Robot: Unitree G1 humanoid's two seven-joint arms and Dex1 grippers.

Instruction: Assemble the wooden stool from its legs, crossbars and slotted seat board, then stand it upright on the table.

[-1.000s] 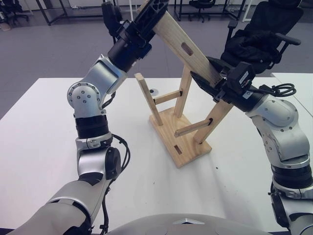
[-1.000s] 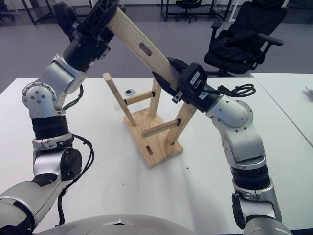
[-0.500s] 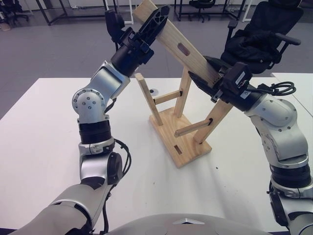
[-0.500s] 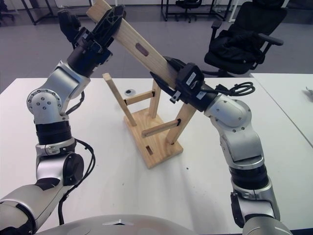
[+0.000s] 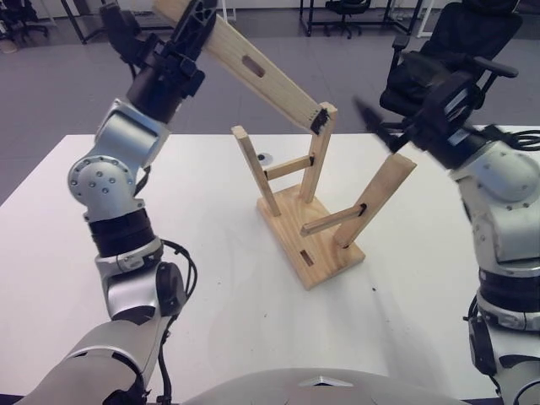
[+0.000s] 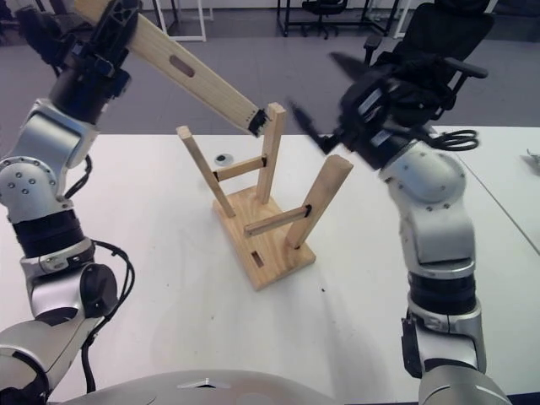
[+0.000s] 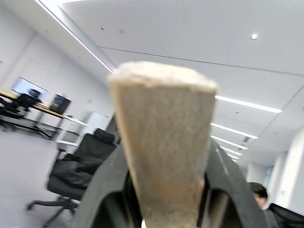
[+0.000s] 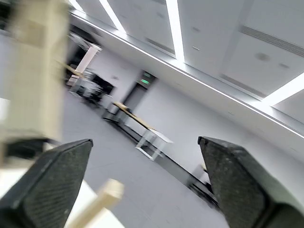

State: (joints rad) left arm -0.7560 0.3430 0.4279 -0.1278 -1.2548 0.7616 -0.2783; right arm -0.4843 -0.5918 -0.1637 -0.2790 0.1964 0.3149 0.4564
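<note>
Your left claw (image 5: 187, 38), upper left, is clamped on the high end of the loose slotted leg (image 5: 270, 76). Its long axis slants down to frame centre, where the low end is in front of the top of the middle leg (image 5: 319, 152). Your right claw (image 6: 314, 84), upper right, is spread wide and empty; that low end lies just to its left, so the right arm is nearer.

Count: one slotted board, the seat board (image 5: 325, 261) flat on the table (image 5: 211, 236); four legs, with the loose leg, the left leg (image 5: 253, 169) and right leg (image 5: 381, 198); two crossbars (image 5: 287, 166).

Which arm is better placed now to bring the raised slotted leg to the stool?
Left. The left gripper is shut on the slotted leg; the right gripper is open, holding nothing.
</note>
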